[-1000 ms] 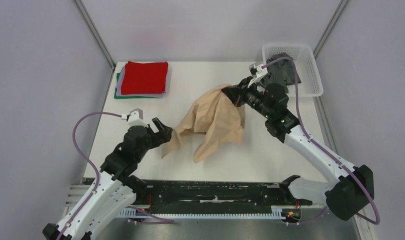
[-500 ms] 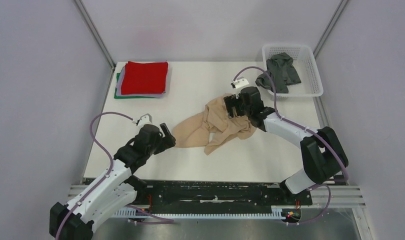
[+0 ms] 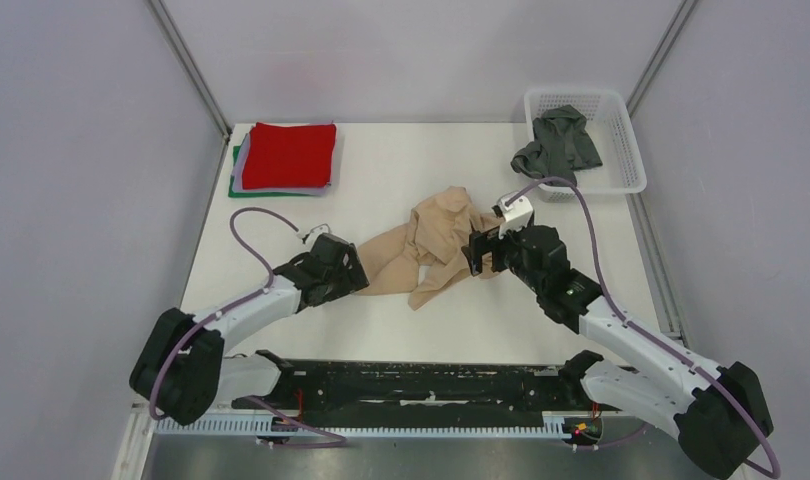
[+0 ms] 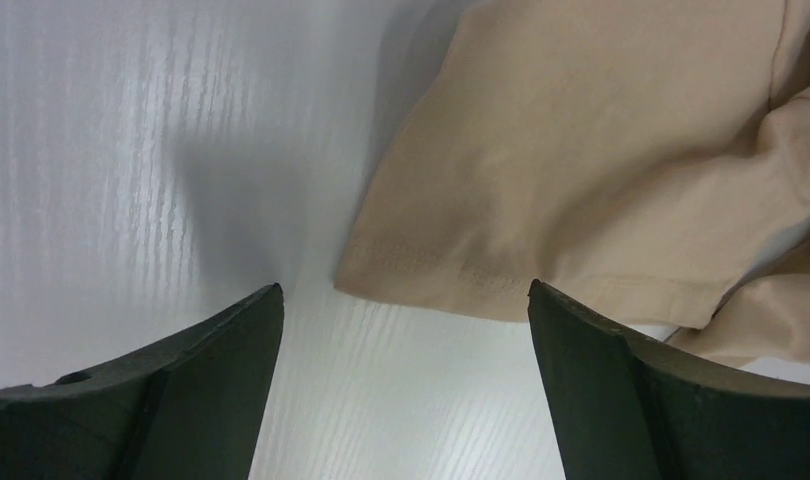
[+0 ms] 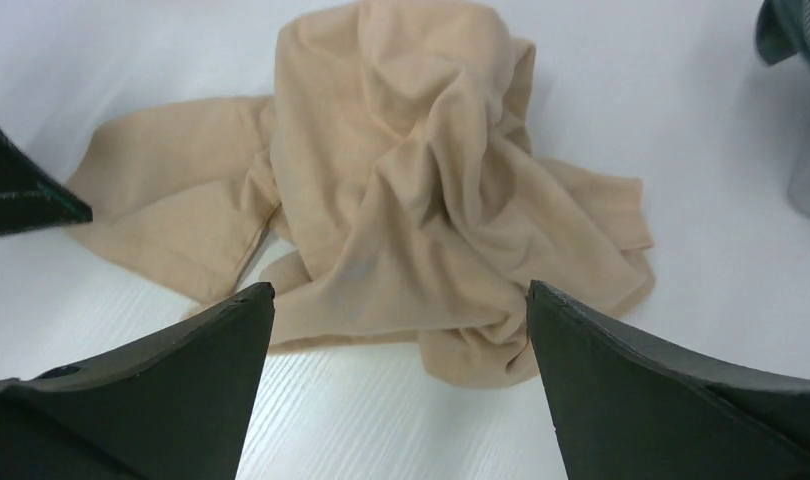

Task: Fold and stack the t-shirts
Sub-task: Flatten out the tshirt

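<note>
The tan t-shirt [image 3: 431, 245] lies crumpled in a heap in the middle of the table. My left gripper [image 3: 353, 272] is open at its left end. In the left wrist view the hemmed corner of the shirt [image 4: 581, 150] lies just ahead of the open left gripper [image 4: 403, 290], with nothing held. My right gripper [image 3: 478, 252] is open at the heap's right side. In its wrist view the bunched shirt [image 5: 411, 200] lies in front of the empty right gripper [image 5: 399, 288]. A folded red t-shirt [image 3: 289, 154] tops a stack at the back left.
Lavender and green edges [image 3: 237, 172] show under the red shirt. A dark grey t-shirt [image 3: 556, 140] hangs over the front of the white mesh basket [image 3: 629, 150] at the back right corner. Metal frame posts rise at both back corners.
My right gripper opened and let go of the raised tan shirt, which dropped into a heap; that arm drew back towards me. My left gripper moved right to the shirt's left hem.
</note>
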You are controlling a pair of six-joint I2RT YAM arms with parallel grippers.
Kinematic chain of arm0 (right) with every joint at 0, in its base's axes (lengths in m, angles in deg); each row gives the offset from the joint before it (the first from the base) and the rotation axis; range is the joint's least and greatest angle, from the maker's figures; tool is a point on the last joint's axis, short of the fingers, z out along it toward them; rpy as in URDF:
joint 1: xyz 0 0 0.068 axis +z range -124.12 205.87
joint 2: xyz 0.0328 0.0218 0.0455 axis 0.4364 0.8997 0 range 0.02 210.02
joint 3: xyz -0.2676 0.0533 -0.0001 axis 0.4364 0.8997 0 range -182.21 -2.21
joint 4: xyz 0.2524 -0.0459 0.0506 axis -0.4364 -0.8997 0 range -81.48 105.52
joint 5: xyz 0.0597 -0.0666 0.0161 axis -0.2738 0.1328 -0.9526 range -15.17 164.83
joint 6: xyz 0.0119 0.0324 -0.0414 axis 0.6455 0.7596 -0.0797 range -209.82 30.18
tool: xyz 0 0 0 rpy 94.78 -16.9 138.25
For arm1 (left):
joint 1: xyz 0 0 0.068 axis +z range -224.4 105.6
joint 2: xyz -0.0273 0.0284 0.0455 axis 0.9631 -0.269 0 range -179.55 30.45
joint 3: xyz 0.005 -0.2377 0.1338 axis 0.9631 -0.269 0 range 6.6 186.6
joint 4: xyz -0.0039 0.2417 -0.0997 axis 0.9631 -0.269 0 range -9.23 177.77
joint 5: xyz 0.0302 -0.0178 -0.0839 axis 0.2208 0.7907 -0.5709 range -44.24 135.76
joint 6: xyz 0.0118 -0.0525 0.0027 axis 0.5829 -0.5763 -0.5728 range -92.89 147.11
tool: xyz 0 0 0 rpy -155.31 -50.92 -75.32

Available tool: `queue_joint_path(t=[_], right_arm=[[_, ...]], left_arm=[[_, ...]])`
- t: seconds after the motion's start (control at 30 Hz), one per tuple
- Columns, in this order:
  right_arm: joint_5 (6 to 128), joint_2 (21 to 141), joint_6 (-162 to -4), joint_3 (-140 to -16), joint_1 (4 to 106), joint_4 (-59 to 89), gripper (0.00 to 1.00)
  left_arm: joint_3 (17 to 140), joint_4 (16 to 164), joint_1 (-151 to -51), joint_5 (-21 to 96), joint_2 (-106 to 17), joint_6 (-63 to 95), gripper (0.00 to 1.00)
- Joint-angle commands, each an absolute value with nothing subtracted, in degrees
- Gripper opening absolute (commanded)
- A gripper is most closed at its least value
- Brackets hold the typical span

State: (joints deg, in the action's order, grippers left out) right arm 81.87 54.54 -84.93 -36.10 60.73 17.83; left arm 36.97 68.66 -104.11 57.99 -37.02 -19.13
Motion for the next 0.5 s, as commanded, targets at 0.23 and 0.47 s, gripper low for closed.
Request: queue_joint_path(t=[0.23, 0.47], right_arm=[[81.02, 54.02, -83.65, -33.9, 66.15, 12.33, 0.98], [81.18, 57.15, -81.95, -32.97, 74.12, 15.05, 0.98]], left_arm=[[46.09, 70.12, -104.97, 58.79, -51.16, -16.07, 0.75], [47.67, 70.8, -108.31, 58.89, -56.59, -15.8, 0.51]])
